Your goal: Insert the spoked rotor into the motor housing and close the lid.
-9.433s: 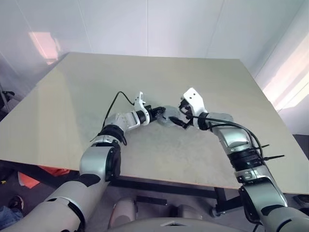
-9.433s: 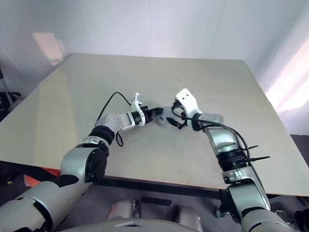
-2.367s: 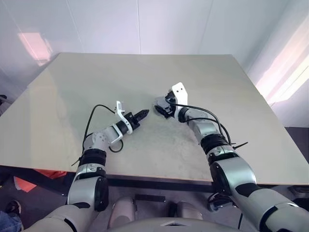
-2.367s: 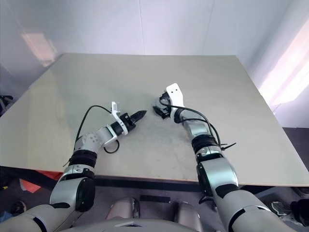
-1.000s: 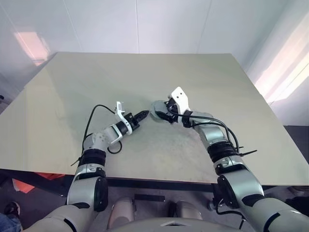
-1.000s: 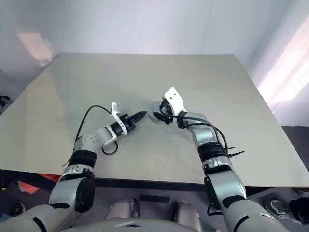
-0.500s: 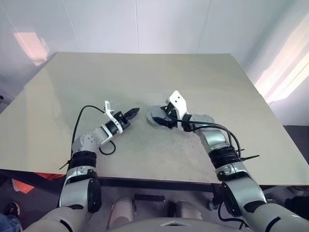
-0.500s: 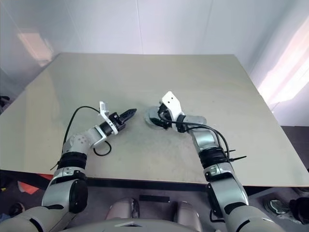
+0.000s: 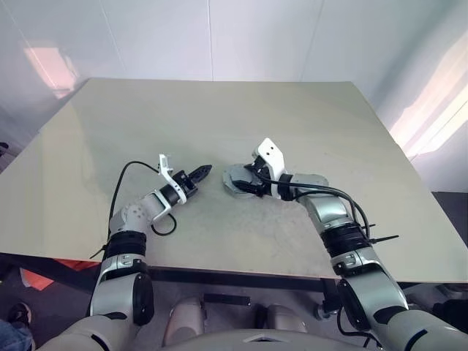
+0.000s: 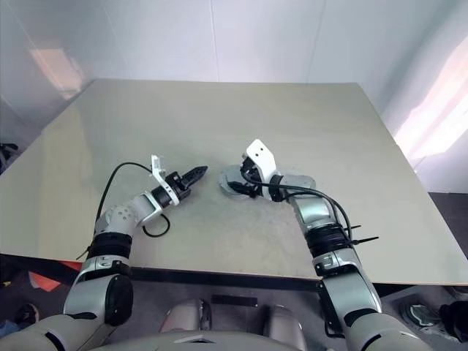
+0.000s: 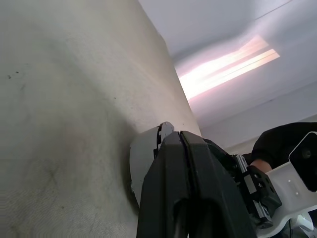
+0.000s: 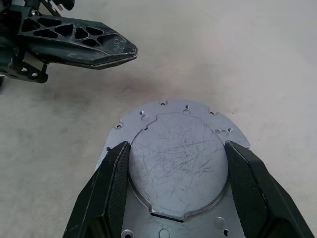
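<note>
The motor housing lies flat on the table as a round grey metal casing. Its upward face is a scratched raised disc inside a flange with small holes; I cannot tell whether that face is the lid. The spoked rotor is out of view. My right gripper reaches over the casing, its two black fingers pressed against either side of the raised disc. In the head views it sits mid-table. My left gripper is shut and empty, level, its tip a short gap to the left of the casing.
The beige table runs wide and bare around both arms, with its front edge close to me. A black cable loops off the left wrist. White walls stand behind the table.
The left gripper has drawn away leftwards from the casing. The right gripper has pulled the casing slightly nearer, and it now rests on the table.
</note>
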`<control>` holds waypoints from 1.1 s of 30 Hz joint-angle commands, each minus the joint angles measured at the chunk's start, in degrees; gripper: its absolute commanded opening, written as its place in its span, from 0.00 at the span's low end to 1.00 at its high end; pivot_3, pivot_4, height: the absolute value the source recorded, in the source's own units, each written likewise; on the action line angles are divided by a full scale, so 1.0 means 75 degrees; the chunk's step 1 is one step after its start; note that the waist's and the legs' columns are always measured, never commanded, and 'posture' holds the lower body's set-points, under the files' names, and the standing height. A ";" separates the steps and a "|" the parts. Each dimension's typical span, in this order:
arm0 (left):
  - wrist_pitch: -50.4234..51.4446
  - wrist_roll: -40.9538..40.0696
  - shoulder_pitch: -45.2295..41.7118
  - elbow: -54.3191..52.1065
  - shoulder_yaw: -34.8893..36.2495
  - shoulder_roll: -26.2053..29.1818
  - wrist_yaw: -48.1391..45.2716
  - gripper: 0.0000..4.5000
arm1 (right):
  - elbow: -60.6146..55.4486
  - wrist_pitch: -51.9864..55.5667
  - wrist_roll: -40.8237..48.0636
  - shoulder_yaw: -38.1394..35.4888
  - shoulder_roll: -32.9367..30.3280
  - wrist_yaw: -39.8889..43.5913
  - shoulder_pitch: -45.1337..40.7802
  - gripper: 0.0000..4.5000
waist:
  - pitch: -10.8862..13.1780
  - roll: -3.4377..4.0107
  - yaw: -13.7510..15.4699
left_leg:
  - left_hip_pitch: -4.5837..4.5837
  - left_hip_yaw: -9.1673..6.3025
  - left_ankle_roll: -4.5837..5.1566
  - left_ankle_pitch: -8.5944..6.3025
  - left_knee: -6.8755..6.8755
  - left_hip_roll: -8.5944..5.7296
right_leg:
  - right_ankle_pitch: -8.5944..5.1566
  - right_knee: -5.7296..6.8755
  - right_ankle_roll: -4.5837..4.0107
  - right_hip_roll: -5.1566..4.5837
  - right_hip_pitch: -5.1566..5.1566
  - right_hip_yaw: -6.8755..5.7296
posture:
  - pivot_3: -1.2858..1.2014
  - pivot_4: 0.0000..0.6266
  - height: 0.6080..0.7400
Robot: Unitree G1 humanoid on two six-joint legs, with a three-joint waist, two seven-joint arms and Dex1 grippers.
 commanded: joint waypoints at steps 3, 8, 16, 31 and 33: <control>0.0027 -0.0109 -0.0048 -0.0361 -0.0074 -0.0090 0.0005 0.00 | -0.0561 0.0497 0.0332 0.0113 -0.0108 0.0292 0.0046 0.65 | 0.0000 -0.0001 -0.0004 | 0.0001 0.0000 0.0000 0.0000 0.0000 0.0000 | 0.0000 0.0002 0.0000 0.0000 -0.0002 0.0000 | 0.52 0.00 1.00; 0.0057 -0.0129 0.0023 -0.0459 -0.0115 -0.0137 0.0036 0.00 | -0.0356 0.0643 0.0415 -0.0059 0.0066 -0.0103 -0.0272 0.65 | 0.0000 -0.0001 -0.0011 | 0.0004 0.0000 -0.0004 0.0002 0.0000 0.0001 | 0.0000 0.0004 0.0000 0.0000 -0.0001 0.0000 | 0.52 0.00 1.00; 0.0155 -0.0133 0.0114 -0.0605 -0.0131 -0.0154 0.0065 0.00 | -0.0394 0.0268 0.0266 0.0175 -0.0015 0.0022 -0.0519 0.65 | 0.0004 -0.0004 -0.0024 | 0.0008 -0.0003 -0.0017 0.0010 0.0000 0.0001 | 0.0001 0.0012 0.0000 0.0001 -0.0003 0.0000 | 0.52 0.00 1.00; 0.0169 -0.0084 0.0177 -0.0614 -0.0191 -0.0131 0.0018 0.00 | -0.0877 0.0146 0.0342 0.0324 -0.0398 0.0278 -0.0471 0.65 | 0.0006 -0.0008 -0.0019 | -0.0007 -0.0003 -0.0014 0.0010 0.0001 0.0000 | 0.0001 0.0012 -0.0001 0.0001 -0.0015 0.0000 | 0.52 0.00 1.00; 0.0167 -0.0074 0.0174 -0.0601 -0.0217 -0.0145 0.0008 0.00 | -0.1006 0.0201 0.0372 0.0307 -0.0434 0.0299 -0.0514 0.65 | 0.0006 -0.0008 -0.0019 | -0.0007 -0.0003 -0.0014 0.0010 0.0001 0.0001 | 0.0001 0.0012 -0.0001 0.0001 -0.0015 0.0000 | 0.52 0.00 1.00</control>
